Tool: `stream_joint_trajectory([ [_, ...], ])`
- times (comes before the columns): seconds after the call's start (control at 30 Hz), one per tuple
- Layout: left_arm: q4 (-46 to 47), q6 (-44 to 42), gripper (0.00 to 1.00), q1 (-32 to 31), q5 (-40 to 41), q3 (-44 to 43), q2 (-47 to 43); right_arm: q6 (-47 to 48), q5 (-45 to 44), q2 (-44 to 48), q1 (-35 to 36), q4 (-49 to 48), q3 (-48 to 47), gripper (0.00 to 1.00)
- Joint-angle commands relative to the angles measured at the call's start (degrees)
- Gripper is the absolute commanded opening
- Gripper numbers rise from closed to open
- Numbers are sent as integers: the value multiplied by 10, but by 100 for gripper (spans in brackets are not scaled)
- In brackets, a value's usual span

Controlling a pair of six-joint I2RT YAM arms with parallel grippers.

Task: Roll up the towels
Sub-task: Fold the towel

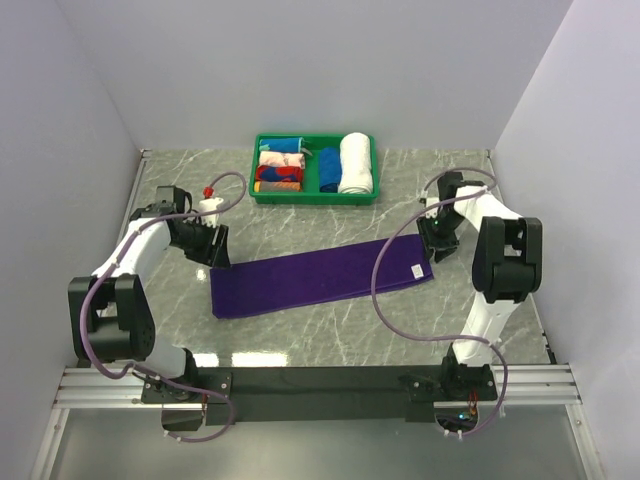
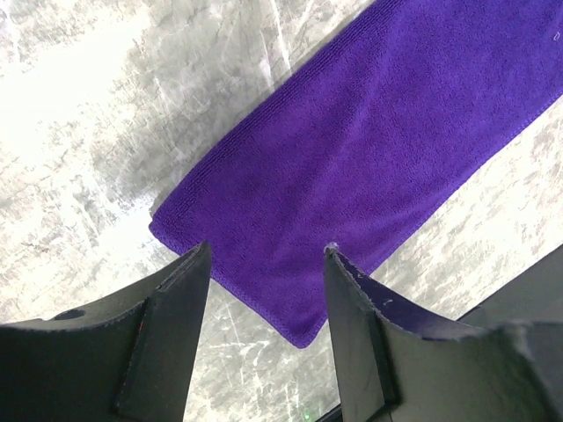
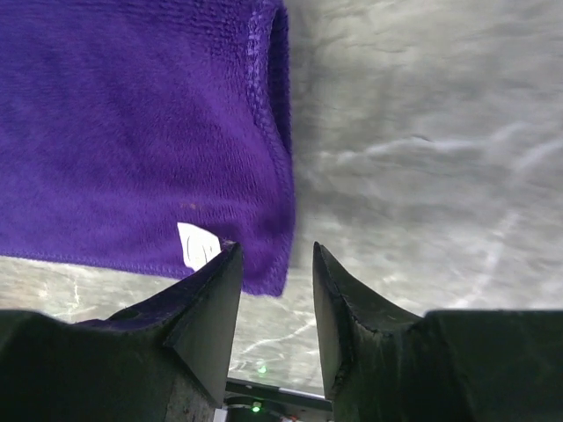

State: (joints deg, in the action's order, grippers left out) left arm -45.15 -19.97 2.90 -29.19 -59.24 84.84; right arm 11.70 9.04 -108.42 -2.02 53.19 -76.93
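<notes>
One deep-purple towel (image 1: 320, 276) lies spread flat as a long strip on the tabletop (image 1: 330, 340), stretched between the two end effectors. One short end sits just beyond the fingertips of the left end effector (image 2: 268, 251), whose fingers stand wide apart and hold nothing. The right end effector (image 3: 273, 251), fingers moderately parted and empty, is at the opposite corner, with a white label (image 3: 197, 244) just beside one finger. A green tray (image 1: 314, 200) sits well beyond both.
</notes>
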Motion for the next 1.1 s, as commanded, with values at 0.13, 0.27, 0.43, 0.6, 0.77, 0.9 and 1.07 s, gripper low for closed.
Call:
stream_joint_trajectory([
  [0.13,-6,2,60,-2,0,-7,-37,-34,19,-36,9,-26,4,46],
  [0.27,-2,4,60,-2,4,-6,-40,-34,16,-50,18,-32,10,43],
  [0.43,4,11,60,-1,7,-7,-39,-34,8,-50,54,-39,25,34],
  [0.6,8,13,61,-1,13,-11,-35,-27,-11,-40,37,-34,24,0],
  [0.77,-6,7,61,-1,4,-19,-33,14,-37,-6,-29,-12,4,0],
  [0.9,-8,6,70,-1,5,-24,-34,52,-56,19,-50,5,-19,0],
  [1.07,-4,11,72,-1,4,-32,-24,63,2,35,-45,45,-34,0],
])
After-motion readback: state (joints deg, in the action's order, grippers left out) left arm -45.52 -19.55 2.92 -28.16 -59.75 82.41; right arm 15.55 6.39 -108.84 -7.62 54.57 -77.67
